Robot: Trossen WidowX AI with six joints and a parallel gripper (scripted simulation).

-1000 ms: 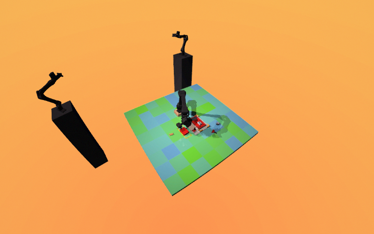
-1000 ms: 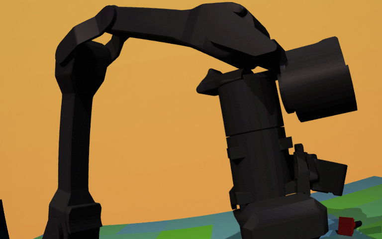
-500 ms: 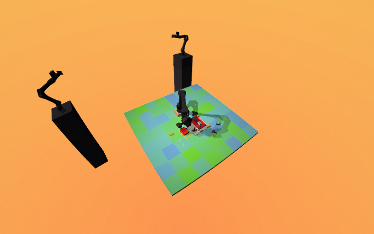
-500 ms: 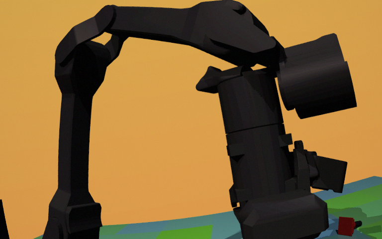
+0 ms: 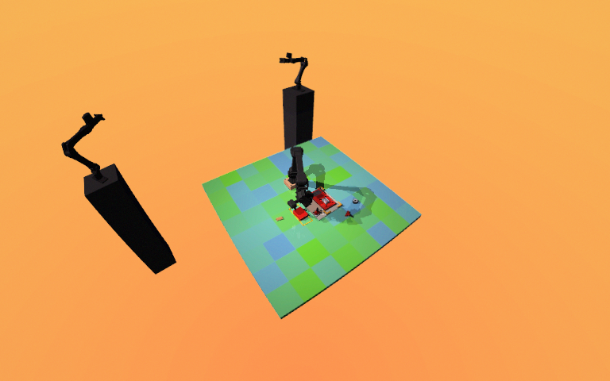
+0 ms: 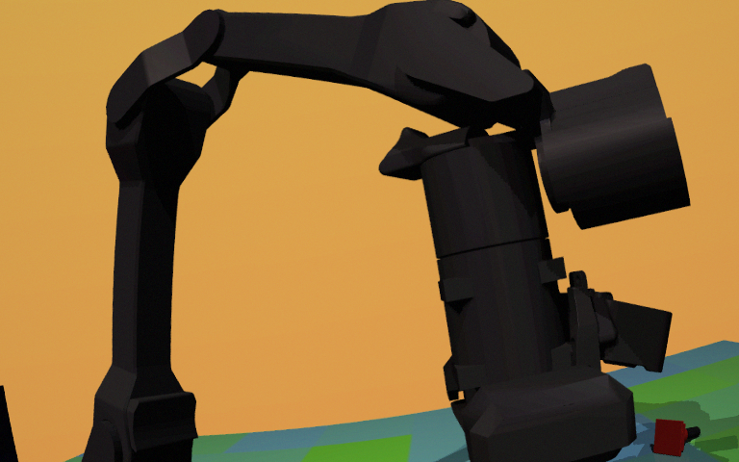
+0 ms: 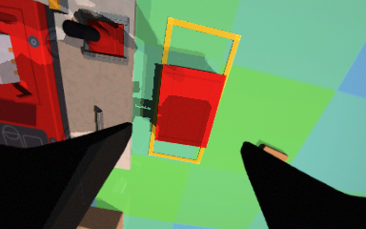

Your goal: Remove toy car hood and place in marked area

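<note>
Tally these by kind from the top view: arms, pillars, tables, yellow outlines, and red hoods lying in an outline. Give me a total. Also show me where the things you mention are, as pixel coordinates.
Arms [image 5: 296, 163] [image 5: 302, 71] [image 5: 79, 136] [image 6: 144, 272]: 3
Pillars [image 5: 298, 117] [image 5: 130, 220]: 2
Table [image 5: 314, 251] [image 6: 359, 451] [image 7: 286, 72]: 1
Yellow outline [image 5: 310, 221] [image 7: 205, 29]: 1
Red hood [image 5: 300, 213] [image 7: 191, 107]: 1
Total: 8

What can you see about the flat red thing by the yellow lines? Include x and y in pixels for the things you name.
The hood [image 5: 300, 213] [image 7: 188, 110] is a bright red, nearly rectangular panel with thin straight lines near its edges. It looks smooth and stiff, maybe plastic. It lies flat within the yellow outline on the table, nearer one short end, with its long sides close to or over the yellow lines. A darker shadow covers part of its top. The open jaws aren't touching it.
</note>
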